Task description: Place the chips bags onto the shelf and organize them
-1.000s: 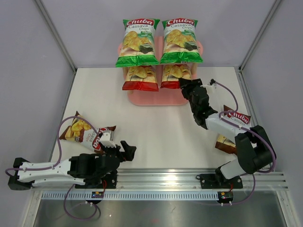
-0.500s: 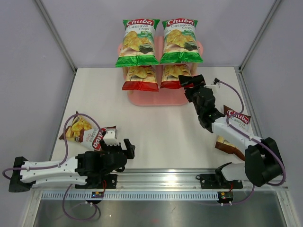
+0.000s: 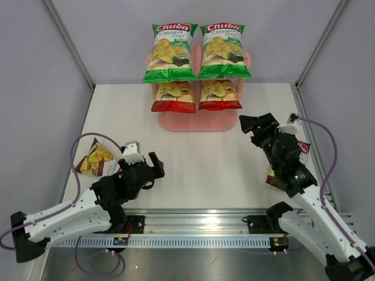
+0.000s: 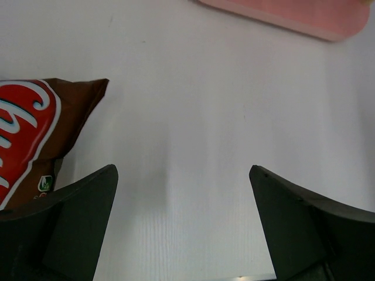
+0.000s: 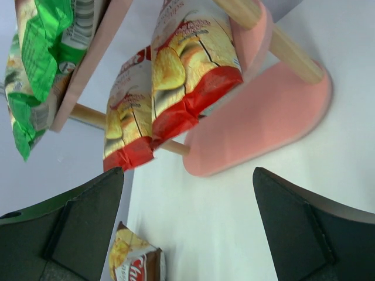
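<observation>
The pink shelf (image 3: 193, 122) stands at the table's far middle. Two green chips bags (image 3: 170, 52) (image 3: 225, 50) lie on its top board, and two red bags (image 3: 174, 96) (image 3: 220, 95) on the middle board. One dark brown bag (image 3: 96, 161) lies on the table at the left. A second brown bag (image 3: 273, 177) is mostly hidden under the right arm. My left gripper (image 3: 153, 171) hangs open just right of the left brown bag (image 4: 35, 129). The right gripper (image 3: 258, 124) is open and empty, off the shelf's right end, facing the red bags (image 5: 193, 64).
Grey walls with metal corner posts enclose the white table on three sides. The arms' mounting rail (image 3: 199, 222) runs along the near edge. Bare white table lies between the two grippers and in front of the shelf's bottom board (image 5: 258, 123).
The right gripper opened and drew back from the right red bag, which stays on the middle board. The left arm swung forward, its gripper still open.
</observation>
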`<state>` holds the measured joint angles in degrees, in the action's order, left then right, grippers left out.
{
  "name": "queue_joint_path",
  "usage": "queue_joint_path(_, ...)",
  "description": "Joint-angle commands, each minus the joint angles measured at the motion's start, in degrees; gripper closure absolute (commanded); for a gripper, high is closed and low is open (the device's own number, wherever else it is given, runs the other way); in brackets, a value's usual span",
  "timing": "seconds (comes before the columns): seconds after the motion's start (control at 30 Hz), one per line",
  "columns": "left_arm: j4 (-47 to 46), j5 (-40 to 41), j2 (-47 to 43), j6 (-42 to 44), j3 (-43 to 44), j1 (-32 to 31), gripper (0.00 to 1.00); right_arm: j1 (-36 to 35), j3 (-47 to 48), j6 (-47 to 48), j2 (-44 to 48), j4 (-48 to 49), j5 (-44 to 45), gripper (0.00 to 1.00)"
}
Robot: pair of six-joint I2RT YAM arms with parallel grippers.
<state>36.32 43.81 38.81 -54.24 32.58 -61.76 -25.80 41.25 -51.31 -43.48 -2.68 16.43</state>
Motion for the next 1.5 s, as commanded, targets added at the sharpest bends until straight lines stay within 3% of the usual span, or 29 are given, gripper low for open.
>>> queue_joint_path(0.0,0.8,-3.6,-0.1,2.7,3.5,8.1,0.01,0.3,-1.4,7.1,6.8,-12.5,-1.5,0.01)
queue_joint_path(0.2,10.3,-3.3,-4.5,-0.7,5.8,23.9,0.01,0.3,-1.7,11.1,15.1,-18.7,-6.5,0.01)
queue_joint_path(0.3,10.6,-5.6,-7.2,-0.2,5.2,30.2,0.01,0.3,-2.1,11.8,17.0,-20.7,-6.9,0.01)
queue_joint_path(0.4,10.4,-7.4,-7.9,0.6,4.2,40.8,0.01,0.3,-2.4,12.5,17.8,-21.1,-8.2,0.01)
queue_joint_path(0.47,9.4,-10.4,-8.6,2.1,2.9,45.6,0.01,0.2,-2.7,12.4,17.7,-20.9,-9.4,0.01)
queue_joint_path(0.63,6.0,-19.1,-7.7,6.2,1.5,64.5,0.01,0.2,-4.6,11.4,16.2,-18.5,-14.3,0.01)
queue_joint_path(0.9,-9.6,-39.1,-3.7,11.5,-6.5,90.7,0.01,0.2,-6.4,10.6,14.8,-16.1,-18.4,0.01)
queue_joint_path(0.97,-13.6,-45.2,-1.4,11.1,-8.5,94.5,0.01,0.2,-6.9,10.7,14.7,-15.8,-18.9,0.01)
queue_joint_path(1.07,-18.4,-47.6,1.0,9.9,-10.6,96.1,0.01,0.3,-7.8,10.6,14.2,-14.9,-19.2,0.01)
queue_joint_path(1.47,-35.9,-58.5,4.5,5.8,-23.9,95.7,0.01,0.3,-7.7,10.0,14.0,-14.4,-19.9,0.01)
